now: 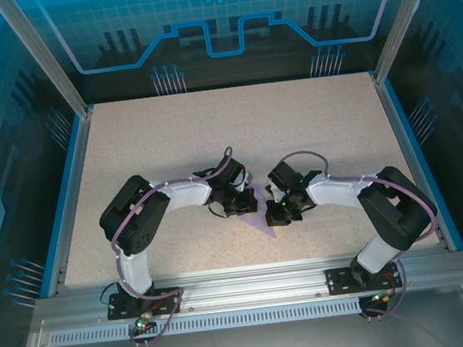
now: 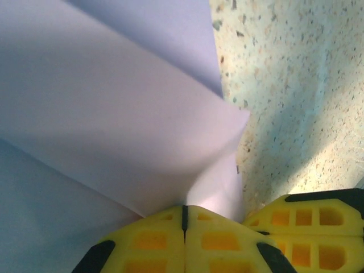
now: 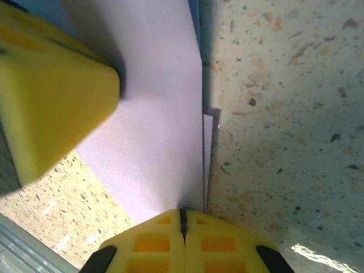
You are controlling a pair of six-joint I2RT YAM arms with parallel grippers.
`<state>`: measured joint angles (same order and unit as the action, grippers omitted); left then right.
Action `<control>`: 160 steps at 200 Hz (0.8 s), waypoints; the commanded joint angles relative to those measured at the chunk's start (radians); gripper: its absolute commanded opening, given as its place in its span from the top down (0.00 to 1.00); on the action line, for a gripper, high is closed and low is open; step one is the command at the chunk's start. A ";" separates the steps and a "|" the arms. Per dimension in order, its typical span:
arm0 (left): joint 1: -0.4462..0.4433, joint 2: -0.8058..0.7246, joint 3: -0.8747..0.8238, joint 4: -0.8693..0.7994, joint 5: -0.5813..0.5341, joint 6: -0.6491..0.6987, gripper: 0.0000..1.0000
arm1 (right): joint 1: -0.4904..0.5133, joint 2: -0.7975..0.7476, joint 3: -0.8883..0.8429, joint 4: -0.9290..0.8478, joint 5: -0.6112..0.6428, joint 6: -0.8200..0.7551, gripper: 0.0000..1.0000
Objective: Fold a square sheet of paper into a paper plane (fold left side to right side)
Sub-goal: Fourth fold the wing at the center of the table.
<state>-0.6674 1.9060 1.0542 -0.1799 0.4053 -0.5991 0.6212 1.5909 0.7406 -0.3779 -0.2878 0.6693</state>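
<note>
A thin, pale lavender sheet of paper (image 1: 262, 220), already creased into several layers, lies on the speckled beige tabletop (image 1: 169, 139) near its middle. It sits between the two arms, closer to the near edge than the far one. From above, the part of it not covered by the arms is a narrow wedge with its point toward the arm bases.

The left pincer (image 1: 242, 204) reaches in from the left and the right pincer (image 1: 282, 211) from the right. Their tips are close together over the paper.

In the left wrist view the left pincer (image 2: 183, 219) has its yellow fingers pressed together. The sheet of paper (image 2: 114, 114) runs straight into the seam between them, pinched there. Broad flaps fan away from the grip, one lapped over another, with a folded corner ending over the tabletop (image 2: 296, 85). The right pincer (image 2: 284, 230) shows just beside it at the lower right, its fingers also closed.

In the right wrist view the right pincer (image 3: 182, 222) is likewise pressed together. A straight edge of the sheet of paper (image 3: 159, 114) leads right up to its tips (whether they actually clamp the paper or only meet it I cannot tell). There the sheet lies flat, with a second layer peeking out along its right edge against the tabletop (image 3: 284, 114). One yellow finger (image 3: 57, 96) of the left pincer looms at the upper left, over the paper.
</note>
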 commanded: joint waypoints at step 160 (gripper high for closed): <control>0.205 0.082 0.055 -0.010 -0.091 0.054 0.93 | 0.025 0.089 -0.060 -0.118 0.099 -0.013 1.00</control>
<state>-0.5377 1.9438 1.0824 -0.1799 0.4694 -0.5728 0.6235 1.6043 0.7418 -0.3378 -0.2920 0.6693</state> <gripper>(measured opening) 0.074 0.044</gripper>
